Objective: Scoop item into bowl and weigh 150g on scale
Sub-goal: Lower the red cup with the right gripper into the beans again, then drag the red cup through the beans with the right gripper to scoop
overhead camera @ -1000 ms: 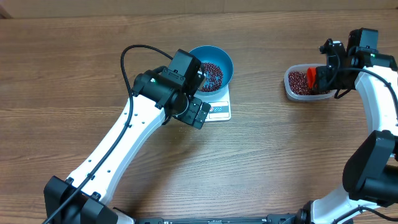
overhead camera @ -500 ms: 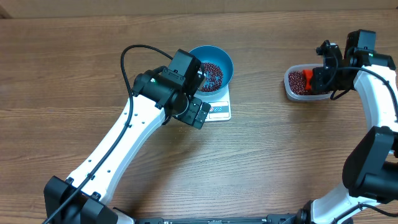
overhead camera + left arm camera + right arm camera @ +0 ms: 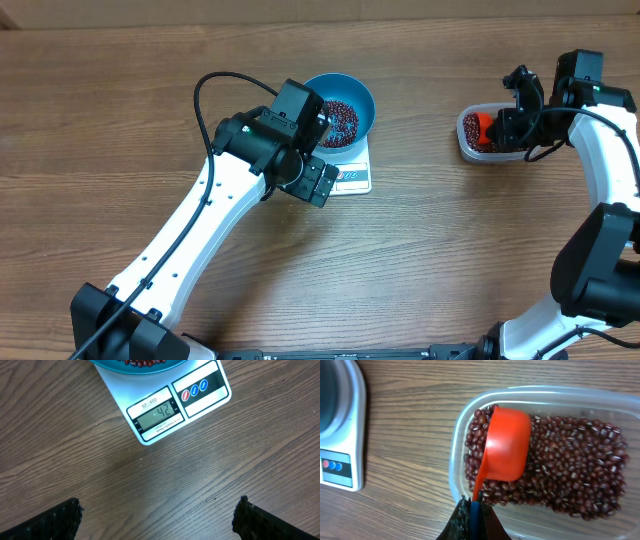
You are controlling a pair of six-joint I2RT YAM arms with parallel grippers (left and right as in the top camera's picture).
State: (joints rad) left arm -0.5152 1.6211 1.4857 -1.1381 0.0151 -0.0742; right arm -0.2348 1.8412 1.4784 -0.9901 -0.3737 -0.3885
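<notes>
The blue bowl (image 3: 343, 112) holds dark red-brown beans (image 3: 338, 122) and stands on the white scale (image 3: 353, 178). In the left wrist view the scale (image 3: 200, 405) shows 42 on its display, and the bowl's rim (image 3: 107, 364) shows at the top edge. My left gripper (image 3: 160, 517) hangs open over bare wood just in front of the scale, nothing between its fingers (image 3: 55, 522). My right gripper (image 3: 474, 515) is shut on the handle of an orange scoop (image 3: 507, 450). The scoop lies bowl-down on the beans (image 3: 570, 470) at the left end of the clear tub (image 3: 456, 460).
The clear tub (image 3: 465, 148) sits at the right of the wooden table, well apart from the scale. The left arm (image 3: 200, 220) stretches diagonally from the front left towards the scale. A corner of the scale (image 3: 342, 435) shows at the left of the right wrist view.
My right gripper has carried the orange scoop leftward from the tub's middle onto the beans at its left end. The left arm has not moved.
</notes>
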